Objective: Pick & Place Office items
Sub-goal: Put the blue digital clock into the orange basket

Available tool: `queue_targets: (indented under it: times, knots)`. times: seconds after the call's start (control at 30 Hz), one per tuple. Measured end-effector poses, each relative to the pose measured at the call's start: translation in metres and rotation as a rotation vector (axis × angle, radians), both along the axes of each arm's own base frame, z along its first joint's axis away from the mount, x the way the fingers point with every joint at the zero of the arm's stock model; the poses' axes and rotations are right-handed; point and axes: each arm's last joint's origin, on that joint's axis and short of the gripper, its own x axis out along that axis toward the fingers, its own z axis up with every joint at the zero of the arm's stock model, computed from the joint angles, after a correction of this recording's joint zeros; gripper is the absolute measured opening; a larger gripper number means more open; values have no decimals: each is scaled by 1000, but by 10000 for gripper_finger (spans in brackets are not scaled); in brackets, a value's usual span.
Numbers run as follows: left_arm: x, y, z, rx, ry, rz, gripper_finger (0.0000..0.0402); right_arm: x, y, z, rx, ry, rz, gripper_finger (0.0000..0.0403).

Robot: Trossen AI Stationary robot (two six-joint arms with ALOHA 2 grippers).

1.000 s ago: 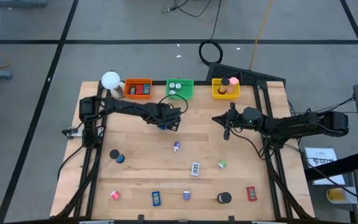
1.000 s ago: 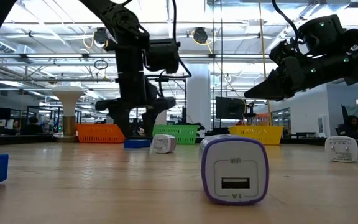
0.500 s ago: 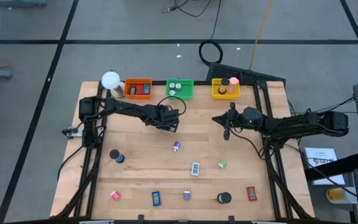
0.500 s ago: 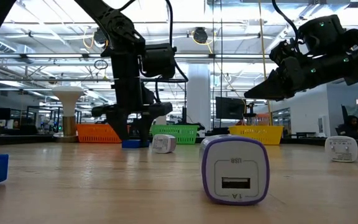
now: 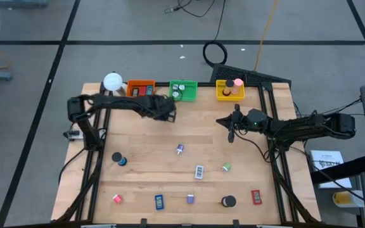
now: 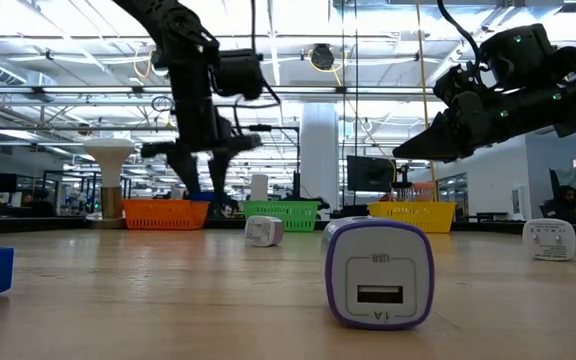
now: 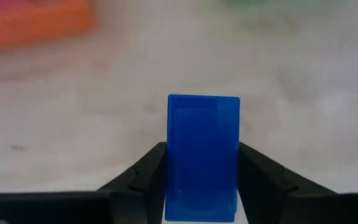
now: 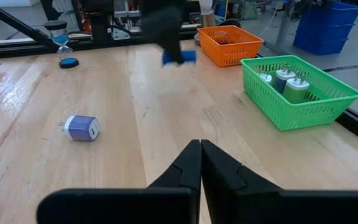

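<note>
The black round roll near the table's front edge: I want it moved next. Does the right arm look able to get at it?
Probably yes. The black round roll stands alone on bare wood, with a green charger between it and the shut, empty right gripper.

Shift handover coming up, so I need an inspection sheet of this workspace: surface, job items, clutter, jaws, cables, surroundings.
Surface: wooden table, no spills seen.
Job's things: blue flat rectangle held clear of the table; purple charger, black roll, red rectangle and others loose on the table.
Clutter: white ball lamp beside the orange tray; green tray and yellow tray partly filled.
Grippers: left gripper, jaws clamped on the blue rectangle near the orange tray; right gripper, jaws shut, empty.
Cables: coiled black cable on the floor behind the table.
Surroundings: grey floor, desks and monitors in the room beyond.
</note>
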Motion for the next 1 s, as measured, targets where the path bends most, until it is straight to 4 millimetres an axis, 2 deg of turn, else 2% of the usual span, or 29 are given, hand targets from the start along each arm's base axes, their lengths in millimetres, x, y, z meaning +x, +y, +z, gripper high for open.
queue_targets:
  times: [0.1, 0.2, 0.63, 0.8, 1.0]
  knots:
    - [-15, 18, 17, 31, -35, 70, 154, 0, 0, 0, 0, 0, 0, 1]
    - [-28, 38, 25, 59, -43, 114, 154, 0, 0, 0, 0, 0, 0, 1]
    - [-68, 112, 27, 149, -55, 253, 154, 0, 0, 1, -2, -8, -1, 1]
    - [-76, 127, 20, 137, -51, 275, 154, 0, 0, 1, -2, -7, -2, 1]
    - [-69, 135, -3, 99, -34, 253, 154, 0, 0, 1, -2, -7, -2, 0]
